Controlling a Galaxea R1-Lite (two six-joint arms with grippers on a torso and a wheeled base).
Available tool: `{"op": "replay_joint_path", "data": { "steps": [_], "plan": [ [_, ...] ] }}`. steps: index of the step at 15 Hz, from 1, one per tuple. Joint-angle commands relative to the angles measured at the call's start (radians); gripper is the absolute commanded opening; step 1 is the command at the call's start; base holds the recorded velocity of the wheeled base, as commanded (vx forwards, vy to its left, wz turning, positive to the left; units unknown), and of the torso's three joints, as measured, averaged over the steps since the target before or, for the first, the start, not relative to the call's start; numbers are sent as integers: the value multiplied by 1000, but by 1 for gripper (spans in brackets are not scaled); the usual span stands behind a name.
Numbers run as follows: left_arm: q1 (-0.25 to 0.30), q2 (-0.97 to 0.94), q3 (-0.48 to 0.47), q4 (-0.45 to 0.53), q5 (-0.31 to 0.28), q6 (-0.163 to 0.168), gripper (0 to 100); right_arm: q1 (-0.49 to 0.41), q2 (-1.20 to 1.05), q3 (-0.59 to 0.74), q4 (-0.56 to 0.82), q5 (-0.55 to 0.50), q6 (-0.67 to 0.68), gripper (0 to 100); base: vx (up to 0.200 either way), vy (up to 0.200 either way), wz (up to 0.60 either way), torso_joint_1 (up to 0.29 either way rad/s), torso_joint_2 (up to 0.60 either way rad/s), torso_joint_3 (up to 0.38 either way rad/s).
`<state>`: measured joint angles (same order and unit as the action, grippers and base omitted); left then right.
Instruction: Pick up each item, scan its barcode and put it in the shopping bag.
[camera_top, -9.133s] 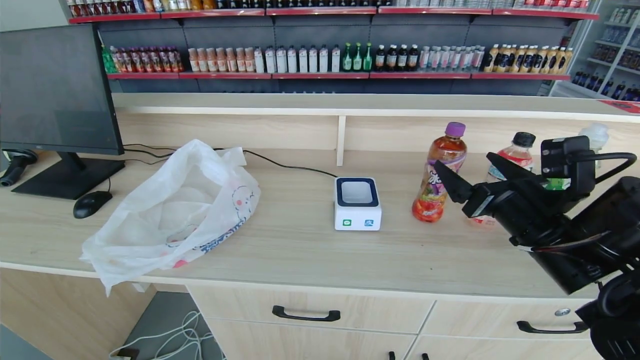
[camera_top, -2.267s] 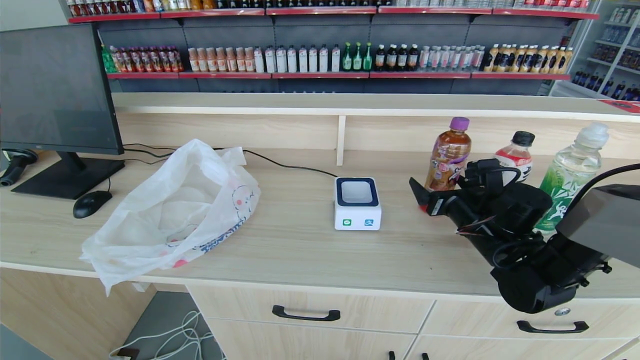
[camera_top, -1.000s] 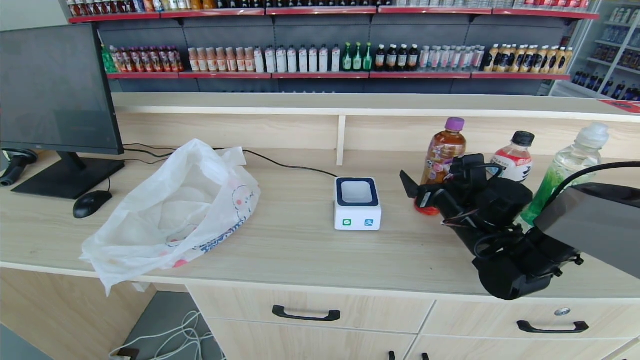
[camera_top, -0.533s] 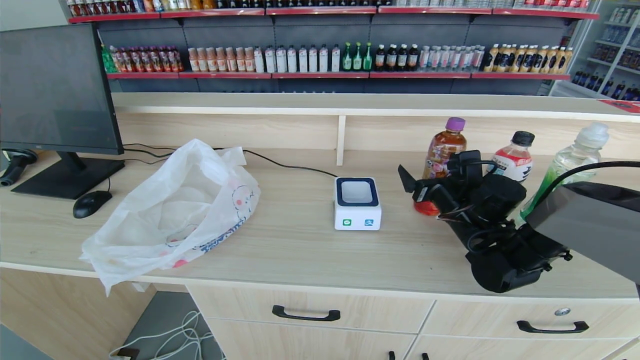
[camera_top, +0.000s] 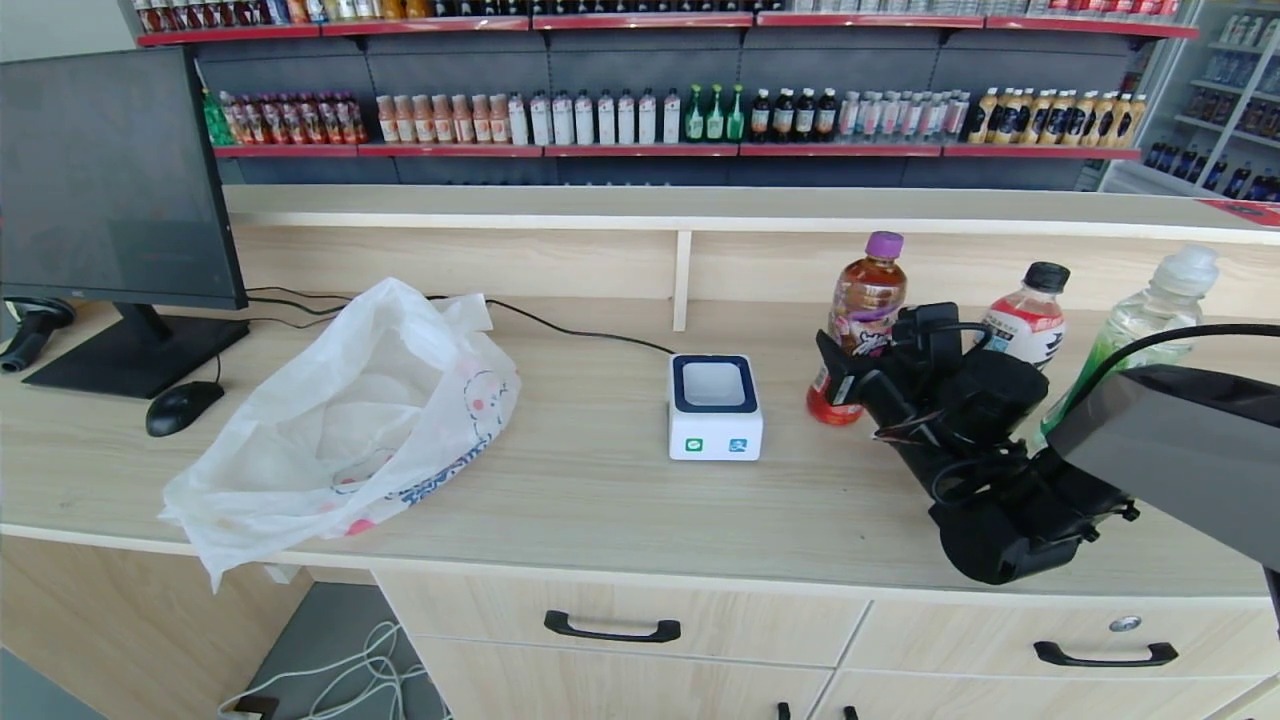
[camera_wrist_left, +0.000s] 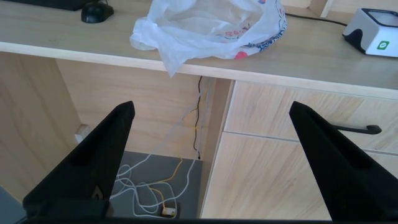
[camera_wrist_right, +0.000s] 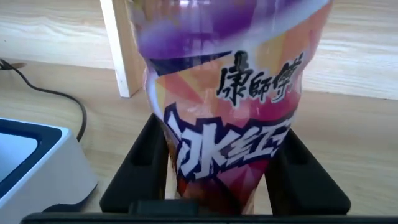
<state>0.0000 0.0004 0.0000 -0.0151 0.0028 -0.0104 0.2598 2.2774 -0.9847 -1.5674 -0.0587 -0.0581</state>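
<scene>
One purple-capped bottle (camera_top: 868, 295) we are clasping in our right gripper (camera_top: 850, 370) at the wooden counter (camera_top: 600, 500), facing drink shelves (camera_top: 640, 150); our left gripper (camera_wrist_left: 211, 112) is gaping.

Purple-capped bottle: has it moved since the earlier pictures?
Yes. Held in the right gripper, the purple-capped bottle has shifted left, toward the scanner and away from the black-capped bottle.

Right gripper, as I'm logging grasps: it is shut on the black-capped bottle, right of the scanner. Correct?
Not quite. The right gripper is shut on the purple-capped bottle, right of the scanner; the black-capped bottle stands free farther right. The head view shows it.
</scene>
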Motion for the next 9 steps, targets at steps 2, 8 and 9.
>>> {"op": "replay_joint_path", "data": {
  "steps": [2, 8, 9],
  "plan": [
    [0, 1, 0, 0, 0, 0, 100, 1, -26, -2, -3, 0, 0, 0, 0, 0, 0, 0, 0, 0],
    [2, 1, 0, 3, 0, -3, 100, 4, -136, 26, -3, -1, -5, 0, 0, 0, 0, 0, 0, 0],
    [2, 1, 0, 6, 0, -3, 100, 6, -147, 35, -3, -1, -8, 0, 0, 0, 0, 0, 0, 0]
  ]
}}
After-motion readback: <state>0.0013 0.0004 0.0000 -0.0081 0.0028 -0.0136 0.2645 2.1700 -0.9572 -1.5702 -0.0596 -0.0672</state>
